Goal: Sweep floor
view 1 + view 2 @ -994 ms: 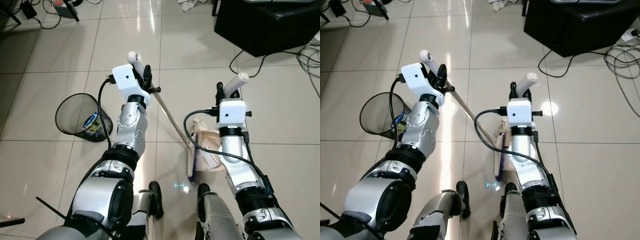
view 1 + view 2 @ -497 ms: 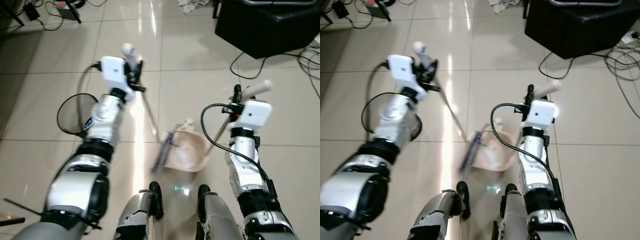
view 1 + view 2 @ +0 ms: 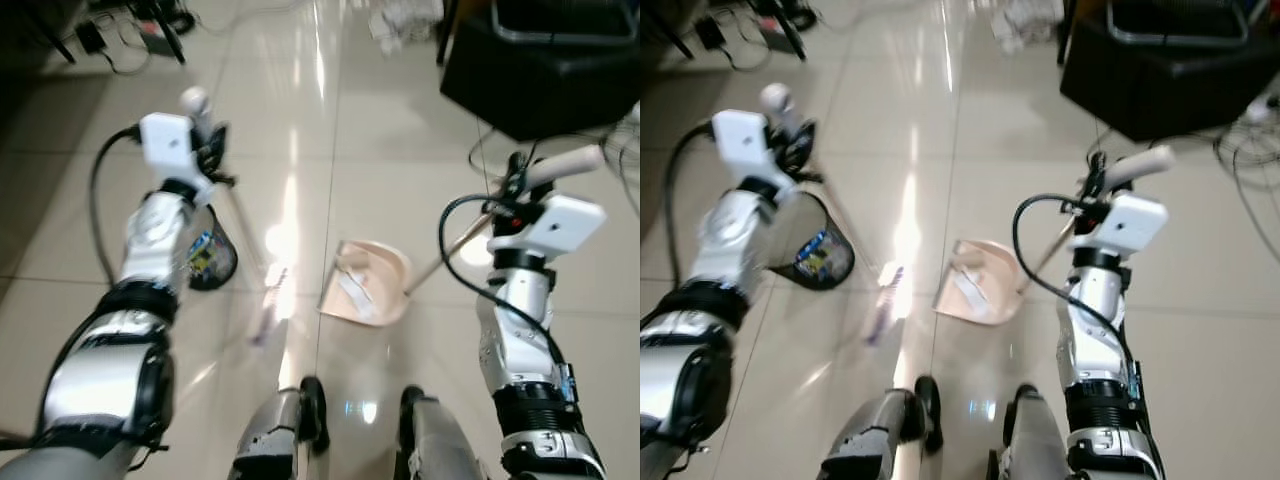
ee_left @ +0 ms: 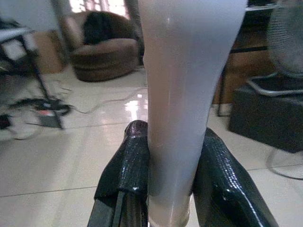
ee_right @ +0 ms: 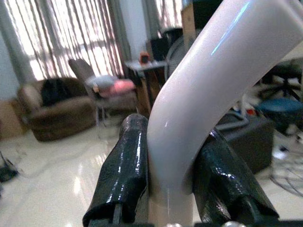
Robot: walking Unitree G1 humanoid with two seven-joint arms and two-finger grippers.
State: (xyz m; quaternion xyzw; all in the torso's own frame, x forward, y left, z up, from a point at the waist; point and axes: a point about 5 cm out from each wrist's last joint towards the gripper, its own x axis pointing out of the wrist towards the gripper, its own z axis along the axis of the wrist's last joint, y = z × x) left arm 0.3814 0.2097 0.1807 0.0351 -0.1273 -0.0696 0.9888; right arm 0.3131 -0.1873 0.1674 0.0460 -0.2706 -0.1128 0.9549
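Head views are blurred w/ motion. Left gripper (image 3: 208, 150) is raised out to the robot's left, jaws clamped on the pale grip of the broom handle (image 4: 182, 94); in the left wrist view both black fingers (image 4: 130, 165) press the handle's sides. The thin shaft runs down & inward from there to the broom head (image 3: 268, 305), a purple-ish smear on the tile floor (image 3: 380, 130) just left of the robot's feet, near a bright glare patch. Right gripper (image 3: 515, 180) is up on the robot's right, jaws clamped on the curved white dustpan handle (image 5: 203, 99); its fingers (image 5: 125, 165) squeeze it from either side in the right wrist view. The dustpan's shaft slants down & left to the beige dustpan (image 3: 365, 282), which sits on the floor betw. the two arms, ahead of the feet, w/ some pale scraps inside. Broom head & dustpan are apart, broom to the left. A black mesh wastebasket (image 3: 208, 258) w/ colourful stuff in it stands on the floor just beside the left forearm, partly hidden by it. Black ottoman-like box (image 3: 540, 60) is at upper right, w/ cables (image 3: 1250, 140) trailing on the tiles nearby; crumpled white cloth (image 3: 405, 18) lies further ahead. Wrist views show a brown armchair (image 4: 102, 47) & curtained windows (image 5: 52, 42) in the room beyond.
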